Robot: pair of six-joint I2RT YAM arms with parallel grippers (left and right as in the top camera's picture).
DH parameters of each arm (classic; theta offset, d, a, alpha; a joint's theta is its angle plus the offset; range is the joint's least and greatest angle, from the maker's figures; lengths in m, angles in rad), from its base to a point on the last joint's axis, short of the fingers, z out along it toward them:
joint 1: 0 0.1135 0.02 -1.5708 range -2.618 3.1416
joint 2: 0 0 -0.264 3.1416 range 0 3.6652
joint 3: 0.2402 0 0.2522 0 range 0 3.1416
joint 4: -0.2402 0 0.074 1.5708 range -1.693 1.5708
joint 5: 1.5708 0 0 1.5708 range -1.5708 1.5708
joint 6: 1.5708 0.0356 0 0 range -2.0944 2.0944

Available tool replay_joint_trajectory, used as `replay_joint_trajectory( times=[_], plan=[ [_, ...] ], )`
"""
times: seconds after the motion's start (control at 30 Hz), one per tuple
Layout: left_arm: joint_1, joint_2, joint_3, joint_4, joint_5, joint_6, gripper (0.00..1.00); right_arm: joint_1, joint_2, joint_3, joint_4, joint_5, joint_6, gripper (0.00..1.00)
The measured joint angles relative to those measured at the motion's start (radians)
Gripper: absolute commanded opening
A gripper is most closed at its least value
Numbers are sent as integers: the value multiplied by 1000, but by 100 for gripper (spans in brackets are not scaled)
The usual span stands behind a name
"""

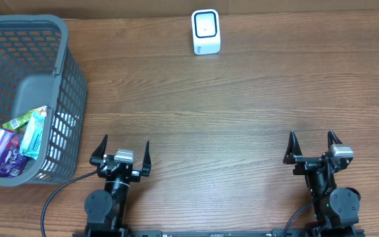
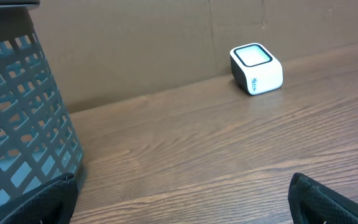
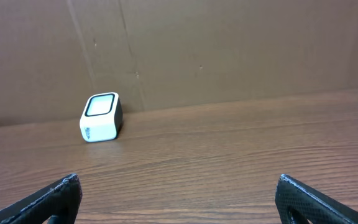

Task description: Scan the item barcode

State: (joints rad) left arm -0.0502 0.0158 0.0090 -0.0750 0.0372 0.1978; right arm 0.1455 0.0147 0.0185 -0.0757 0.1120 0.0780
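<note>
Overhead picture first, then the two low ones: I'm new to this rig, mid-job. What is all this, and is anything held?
The overhead picture looks straight down on a wooden table. At its near edge sit two robot arms, each ending in a two-finger hand: the left hand and the right hand. The other two pictures come from a camera on each wrist, looking forward over the table; the dark shapes in their bottom corners are that hand's own fingers. On the table are a grey basket at the left, with snack packets inside, and a small white scanner at the far edge. Both hands are open and hold nothing.
</note>
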Motion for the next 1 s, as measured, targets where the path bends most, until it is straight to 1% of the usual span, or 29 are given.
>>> replay_joint_trajectory(
  times=[0.43, 1.0],
  plan=[
    [0, 0, 0, -1, -26, 20, 100, 0, 0, 0, 0, 0, 0, 100],
    [0, 0, 0, 0, -26, 20, 100, 0, 0, 0, 0, 0, 0, 100]
  ],
)
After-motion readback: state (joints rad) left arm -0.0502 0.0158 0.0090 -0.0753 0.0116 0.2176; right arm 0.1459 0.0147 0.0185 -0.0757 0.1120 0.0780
